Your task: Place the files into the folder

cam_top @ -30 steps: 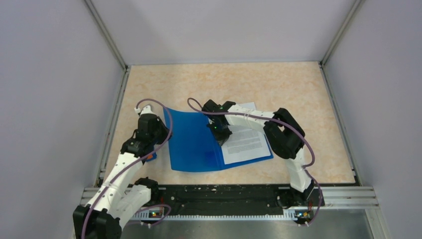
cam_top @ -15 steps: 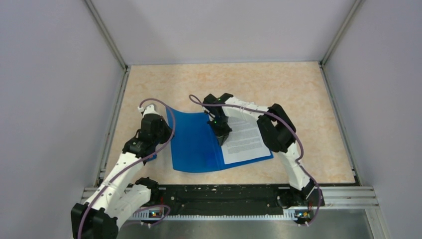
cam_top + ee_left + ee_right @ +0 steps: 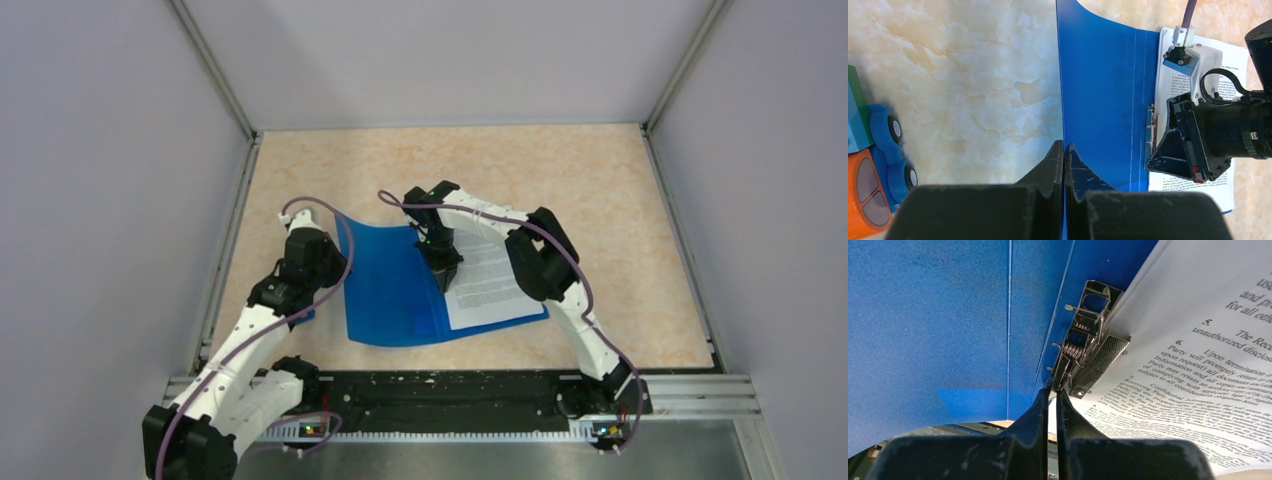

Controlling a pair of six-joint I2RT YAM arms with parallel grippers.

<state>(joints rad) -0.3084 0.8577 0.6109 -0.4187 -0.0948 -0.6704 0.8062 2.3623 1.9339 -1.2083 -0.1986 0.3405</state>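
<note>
The folder point(image 3: 385, 290) lies open on the marbled beige surface point(image 3: 560, 180), between the two arms. It is bright blue, and the far corner of its left cover curls upward. The files point(image 3: 492, 283) rest on the right half of the folder, with their left edge against the spine.

The left claw point(image 3: 1064, 148) is closed on the outer edge of the left cover, and the blue sheet runs straight in between the two black fingers. A small orange-and-blue block with wheels point(image 3: 885, 150) sits on the surface to the left of that claw, well apart from the folder.

The right claw point(image 3: 1052, 390) points down at the spine, its fingers drawn almost together. Its tips are at the near end of the metal clip point(image 3: 1088, 347). I cannot tell whether they pinch any part of the clip. The clip shows a coiled spring and a perforated plate, and the plate lies on the left edge of the top sheet.

That sheet carries numbered paragraphs in black serif type. Items 5, 6 and 7 can be read, with the phrases "unauthorized disclos…", "Upon termination", "Party will promptly return" and "Confidential". The smaller lines are too blurred to read. No brand or label shows on the blue plastic in these views.
</note>
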